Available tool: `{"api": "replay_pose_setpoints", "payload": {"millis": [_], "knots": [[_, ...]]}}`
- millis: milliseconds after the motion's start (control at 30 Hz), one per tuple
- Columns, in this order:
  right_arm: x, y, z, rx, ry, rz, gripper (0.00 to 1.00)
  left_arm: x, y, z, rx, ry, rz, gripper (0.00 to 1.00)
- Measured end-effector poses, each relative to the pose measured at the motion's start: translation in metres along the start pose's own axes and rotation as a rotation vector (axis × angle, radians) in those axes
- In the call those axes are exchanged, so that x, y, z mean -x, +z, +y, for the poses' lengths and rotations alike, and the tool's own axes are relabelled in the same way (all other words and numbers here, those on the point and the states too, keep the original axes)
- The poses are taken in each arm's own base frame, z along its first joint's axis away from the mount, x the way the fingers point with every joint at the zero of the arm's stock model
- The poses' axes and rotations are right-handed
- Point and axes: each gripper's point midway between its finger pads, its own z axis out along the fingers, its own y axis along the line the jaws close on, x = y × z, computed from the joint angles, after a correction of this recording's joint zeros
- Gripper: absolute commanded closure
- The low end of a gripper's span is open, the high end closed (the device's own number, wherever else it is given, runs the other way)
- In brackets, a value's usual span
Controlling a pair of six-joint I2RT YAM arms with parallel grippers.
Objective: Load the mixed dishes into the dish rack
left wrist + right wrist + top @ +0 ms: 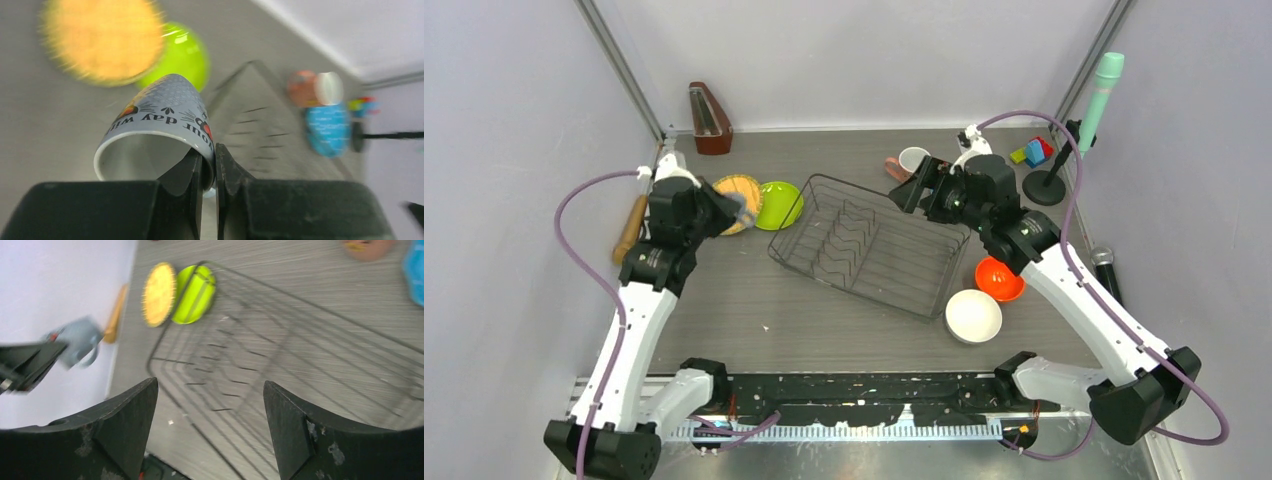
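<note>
Left jaws: closed narrow on the wall of the cup [155, 125]. One finger [191, 172] is inside the mouth, the other outside, and the pinch is at the rim. The cup is grey-blue with printed lettering. Its mouth faces back toward the wrist and its base points away, so its long axis runs roughly in line with the fingers, tilted. It looks held clear of the counter [754, 320].

Just beyond the cup, the yellow pie [739, 195] and the green plate [782, 205] lie flat, overlapping. The green one is just beside the left end of the rack [894, 262].

Key relation: the rack lies to the right of the left jaws, past the green plate. Its long axis runs left to right, with the right end angled nearer. The zigzag dividers sit toward the left half. No dish is in it.

Right jaws: wide apart with nothing between them, hanging over the rack's far right corner and looking across it.

The pink mug [909, 162] and the blue plate [327, 130] lie behind that corner. The orange bowl [999, 278] and the white bowl [973, 316] sit off the near right end.

Judgement: the left arm [639, 300] already carries the load. The coming move is a short carry rightward over the rack's left wall, then down into a clear bay. Both wrist views are smeared, so the fine clearance cannot be judged.
</note>
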Motion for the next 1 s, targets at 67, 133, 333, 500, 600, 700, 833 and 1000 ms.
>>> {"api": "replay_pose_setpoints", "payload": {"millis": [67, 133, 333, 500, 600, 700, 833, 1000], "knots": [[0.002, -0.002, -0.019, -0.096, -0.026, -0.017, 0.17, -0.013, -0.013, 0.04, 0.168, 0.047, 0.037, 1.0], [0.001, -0.002, -0.034, -0.168, -0.042, -0.018, 0.17, -0.034, -0.018, 0.073, 0.288, 0.081, 0.106, 1.0], [-0.004, 0.003, -0.051, -0.247, -0.07, 0.017, 0.17, -0.128, -0.027, 0.163, 0.571, 0.16, 0.436, 1.0], [-0.005, 0.002, -0.052, -0.249, -0.083, 0.021, 0.17, -0.136, -0.035, 0.197, 0.734, 0.147, 0.496, 1.0], [-0.005, 0.002, -0.052, -0.25, -0.089, 0.022, 0.17, -0.126, -0.035, 0.225, 0.849, 0.049, 0.496, 1.0], [-0.004, 0.0, -0.052, -0.248, -0.092, 0.018, 0.17, -0.119, -0.036, 0.245, 0.937, -0.029, 0.503, 1.0], [0.0, -0.006, -0.051, -0.247, -0.104, -0.002, 0.16, -0.117, -0.032, 0.246, 0.937, -0.037, 0.51, 0.64], [0.005, -0.013, -0.053, -0.262, -0.121, -0.022, 0.15, -0.12, -0.03, 0.242, 0.892, -0.043, 0.497, 0.46]]}}
